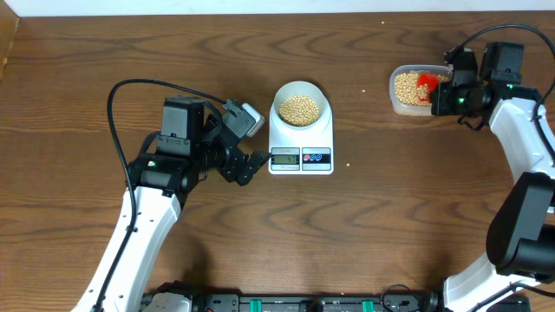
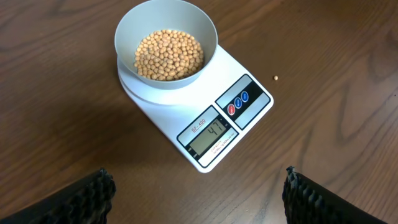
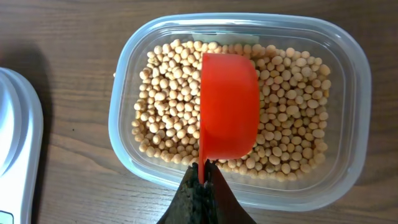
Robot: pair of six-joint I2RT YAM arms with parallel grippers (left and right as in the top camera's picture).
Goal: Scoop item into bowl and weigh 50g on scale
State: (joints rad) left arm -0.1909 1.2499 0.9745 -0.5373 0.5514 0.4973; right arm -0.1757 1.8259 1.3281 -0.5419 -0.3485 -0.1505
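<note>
You are working with bare wood on every side of the scale [image 1: 301,143], which is sitting at upper centre of the overhead view, well inside the table's [image 1: 104,52] top edge. A wide open strip is lying between the scale and the clear tub [image 1: 395,95] at upper right, and the whole lower middle is giving you room. One stray bean [image 2: 276,78] is lying just right of the scale.

Your left gripper [image 1: 250,166] is hovering just left of the scale's display end, jaws standing wide and holding nothing. Your right gripper [image 3: 202,180] is pinching the handle of the red scoop [image 3: 229,102] over the tub.

The scale's long axis is running top to bottom in the overhead view, with the display [image 2: 208,134] pointing at the lower edge. It is showing what looks like 47. The bowl [image 2: 134,28] is sitting upright on the scale's upper end, and beans [image 2: 169,55] are covering its bottom. The scoop's long axis is running up the right wrist view, handle toward the bottom edge, cup over the tub's beans [image 3: 168,112]. You cannot tell which way its mouth is facing.
</note>
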